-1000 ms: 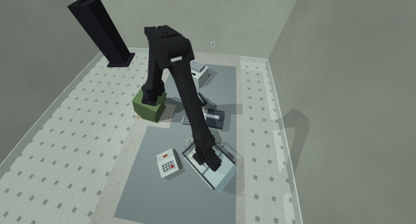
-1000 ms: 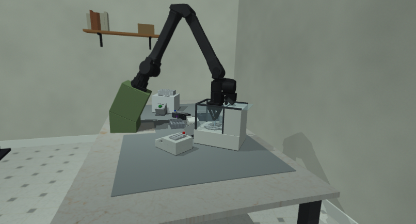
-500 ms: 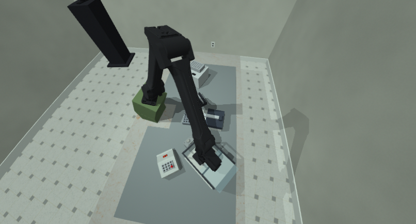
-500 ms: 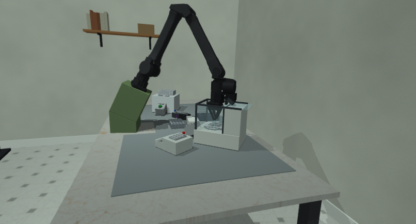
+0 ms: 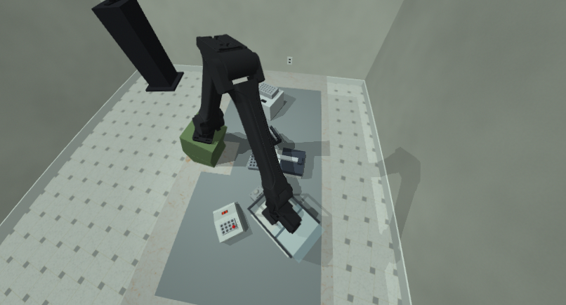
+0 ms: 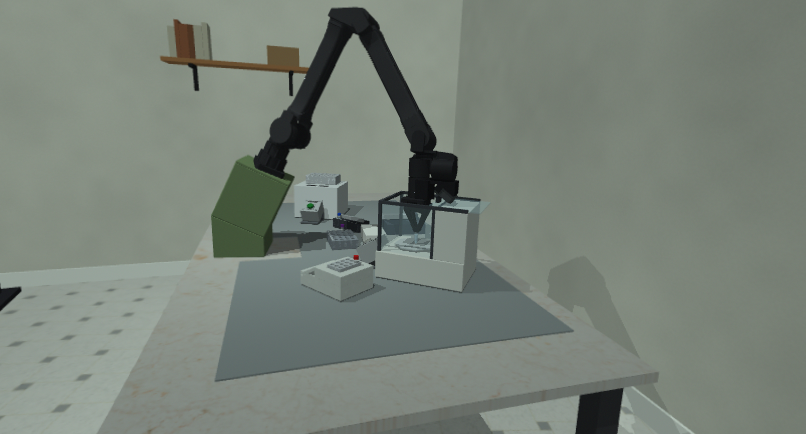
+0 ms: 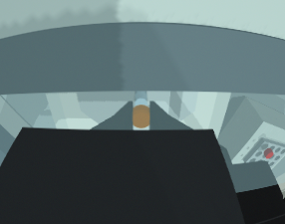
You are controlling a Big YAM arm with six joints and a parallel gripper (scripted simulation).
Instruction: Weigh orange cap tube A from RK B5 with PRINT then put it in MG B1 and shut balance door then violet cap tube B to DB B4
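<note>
Left to right in the exterior view: green base block [image 5: 199, 152] [image 6: 242, 211] at the end of the bench, black arm [image 5: 257, 132] [image 6: 389, 75] mounted on it and arching over the stations; white mixer [image 5: 272, 105] [image 6: 321, 199] at the far end of the mat [image 5: 237, 275] [image 6: 366, 335], grey well block on top; tube rack [image 5: 251, 164] [image 6: 344, 240] low and grey, with the dark magnet block [image 5: 275, 135] [image 6: 352, 223] beyond it; a violet cap [image 6: 341, 226] shows near these two, can't tell which bore; white dry block [image 5: 230, 223] [image 6: 338, 280] [image 7: 264, 140] nearer the camera, red cap [image 5: 233, 226] [image 6: 355, 257] [image 7: 268, 153] in its grid, red readout lit in the top view; balance [image 5: 270, 233] [image 6: 420, 270] to its right, standing on the mat, door open; the hand [image 6: 416, 232] [image 7: 141, 115] reaches down through the open top, fingers narrow, holding tube A [image 6: 416, 239] [image 7: 141, 116] by the orange cap; tube A is inside the glass box above the pan area, looks upright; can't tell whether it touches the pan.
</note>
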